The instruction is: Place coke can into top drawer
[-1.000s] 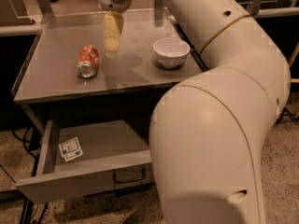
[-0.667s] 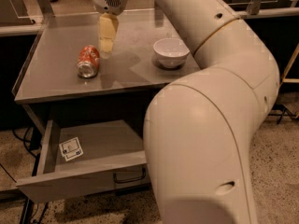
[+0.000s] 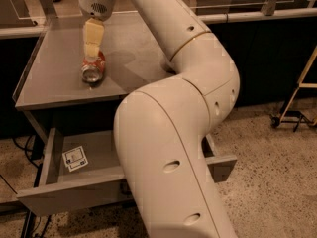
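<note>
The coke can (image 3: 94,69), red-orange with a silver end, lies on its side on the grey table top (image 3: 54,78), toward the left front. My gripper (image 3: 92,55) hangs from the white arm and is still well above the height of the can, not touching it. The top drawer (image 3: 64,195) is pulled open below the table. A small white square tag (image 3: 75,157) lies inside it on the left. My arm covers the drawer's right part.
My bulky white arm (image 3: 168,133) fills the middle of the view and hides the right part of the table. A rail (image 3: 257,15) runs behind the table. A wheeled stand (image 3: 292,115) is on the speckled floor at the right.
My gripper has moved left and down from above the table's middle toward the can. My arm has swung across and now hides the white bowl.
</note>
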Robot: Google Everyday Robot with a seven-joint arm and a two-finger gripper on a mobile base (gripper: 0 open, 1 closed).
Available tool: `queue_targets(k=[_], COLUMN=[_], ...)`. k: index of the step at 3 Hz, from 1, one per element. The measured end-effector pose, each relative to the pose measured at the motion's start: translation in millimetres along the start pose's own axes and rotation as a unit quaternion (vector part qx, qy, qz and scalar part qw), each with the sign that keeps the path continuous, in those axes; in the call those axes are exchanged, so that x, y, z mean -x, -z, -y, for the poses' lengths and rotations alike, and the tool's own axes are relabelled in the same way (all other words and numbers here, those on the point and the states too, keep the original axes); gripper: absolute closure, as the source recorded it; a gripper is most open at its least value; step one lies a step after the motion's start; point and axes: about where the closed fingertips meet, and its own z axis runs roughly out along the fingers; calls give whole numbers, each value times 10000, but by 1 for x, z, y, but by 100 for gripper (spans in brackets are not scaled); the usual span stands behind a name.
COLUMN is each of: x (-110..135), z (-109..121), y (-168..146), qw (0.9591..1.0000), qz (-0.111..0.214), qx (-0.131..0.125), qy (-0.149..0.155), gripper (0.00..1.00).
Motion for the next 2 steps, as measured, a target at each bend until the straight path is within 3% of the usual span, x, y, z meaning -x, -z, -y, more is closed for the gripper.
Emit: queue_targets(k=[2], x=[-19], z=[4], y=[-31], qw=[9970], qz=[-572], qx=[182], qy=[-480], gripper=[0])
